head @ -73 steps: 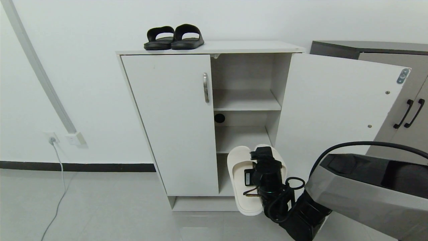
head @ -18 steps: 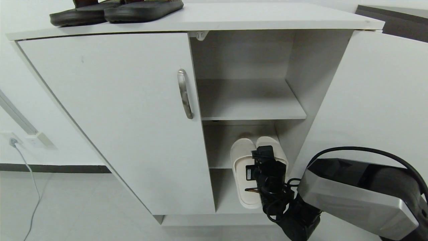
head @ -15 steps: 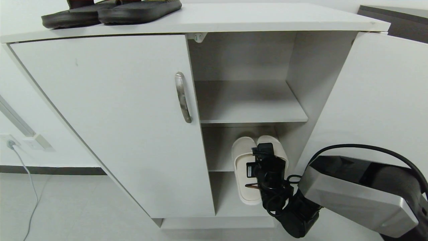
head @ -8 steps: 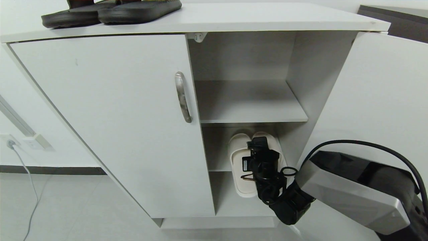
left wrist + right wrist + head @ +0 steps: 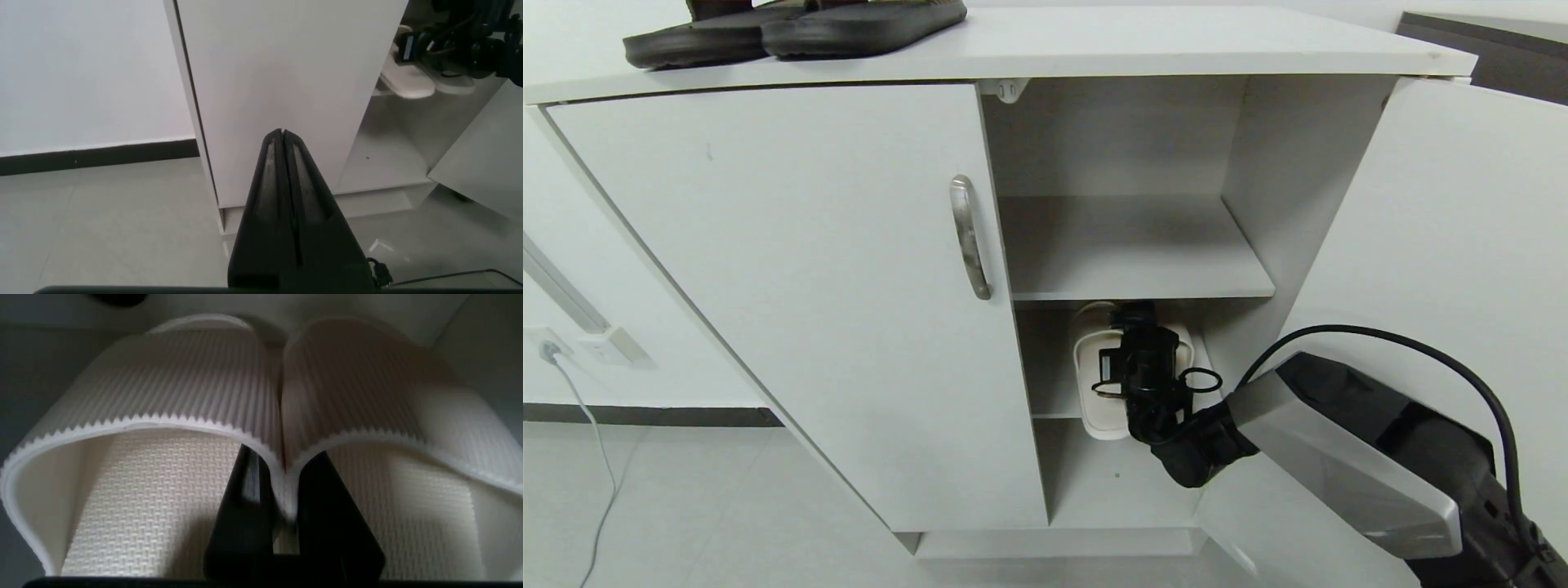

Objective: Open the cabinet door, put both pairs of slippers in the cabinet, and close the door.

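White cabinet (image 5: 768, 286) on grey floor (image 5: 686, 506), black slippers (image 5: 792, 28) on its top

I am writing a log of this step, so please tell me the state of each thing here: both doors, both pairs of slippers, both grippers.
Right door: open.
Left door: shut.
White slippers: held as a pair, toes inside the middle compartment, heels past the shelf edge.
Black slippers: on top of the cabinet, not yet put in.
Right gripper: shut on the pair's inner straps.
Left gripper: shut, empty.

A white wall (image 5: 564, 180) is standing behind, with a black skirting strip (image 5: 645, 415) running along its foot. A grey cable (image 5: 607, 490) is trailing from a wall socket (image 5: 547, 351) onto the pale floor (image 5: 686, 506). A dark grey cupboard (image 5: 1503, 49) is showing at far right.
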